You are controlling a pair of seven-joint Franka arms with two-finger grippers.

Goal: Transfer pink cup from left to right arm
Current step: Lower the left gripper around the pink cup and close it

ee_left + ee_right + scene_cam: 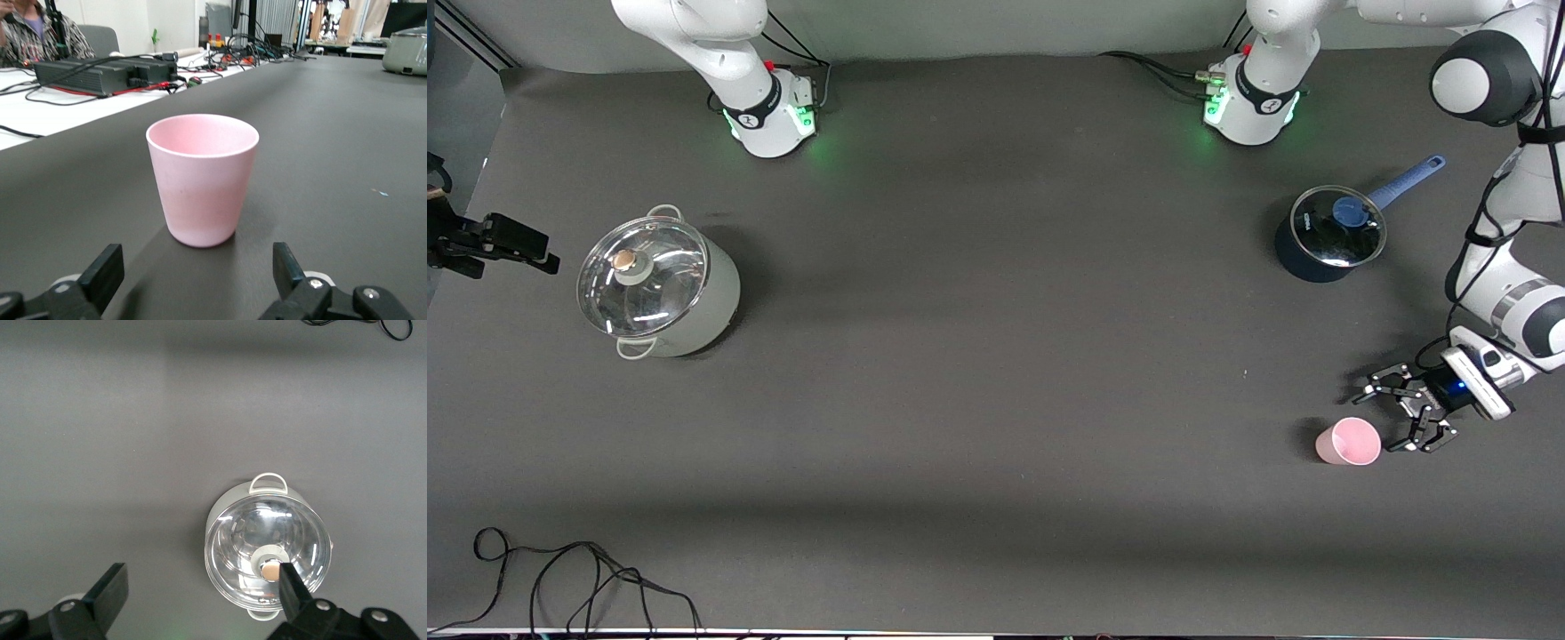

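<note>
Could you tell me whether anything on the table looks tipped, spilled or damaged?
Nothing stands out. The pink cup stands upright beside the open left claw, and both the white pot and blue saucepan sit lidded. The right claw hangs open above the white pot.

The front camera looked down steeply from high across the counter (996,373), facing both robot bases and taking in its whole width. The left wrist camera sat low and close, looking level along the counter at the pink cup (202,177), which the front view also showed (1349,441). The right wrist camera looked straight down from high onto the white pot (267,550), shared with the front view (660,286).
</note>
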